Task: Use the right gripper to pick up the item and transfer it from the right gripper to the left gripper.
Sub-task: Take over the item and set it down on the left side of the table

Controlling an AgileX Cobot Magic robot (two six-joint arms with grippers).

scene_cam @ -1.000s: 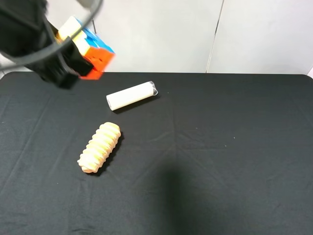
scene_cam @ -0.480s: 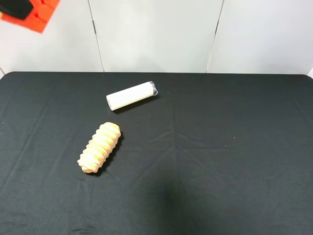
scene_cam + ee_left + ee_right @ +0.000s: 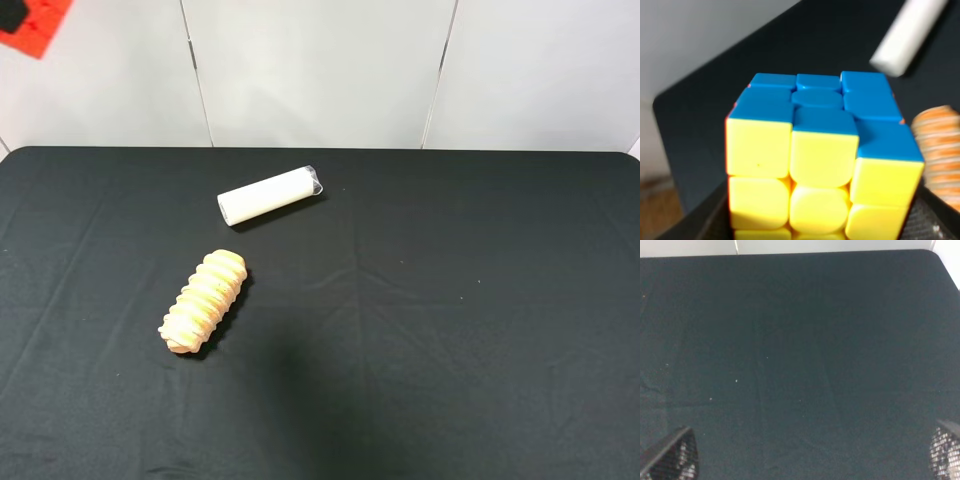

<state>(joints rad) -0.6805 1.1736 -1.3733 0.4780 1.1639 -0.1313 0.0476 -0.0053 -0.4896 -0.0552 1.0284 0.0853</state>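
Observation:
The item (image 3: 822, 150), a small puzzle cube, fills the left wrist view with its blue face above a yellow one. My left gripper (image 3: 822, 222) is shut on it, with black fingers (image 3: 715, 222) showing at its lower corners. In the exterior high view only a red-orange corner of the item (image 3: 38, 22) and a bit of black finger show at the top left edge, high above the table. My right gripper (image 3: 807, 455) stands wide open with nothing between its mesh-padded fingertips (image 3: 670, 457), over bare black cloth. It is out of the exterior high view.
A white cylinder (image 3: 270, 194) lies at the back left of the black table (image 3: 480, 300). A ridged tan bread-like roll (image 3: 204, 301) lies in front of it. Both also show blurred behind the cube, the cylinder (image 3: 907, 35) and the roll (image 3: 940, 150).
My left gripper has carried the cube up and to the left, almost out of the exterior high view. The shadow on the cloth has drifted left. The cylinder and the roll have not moved.

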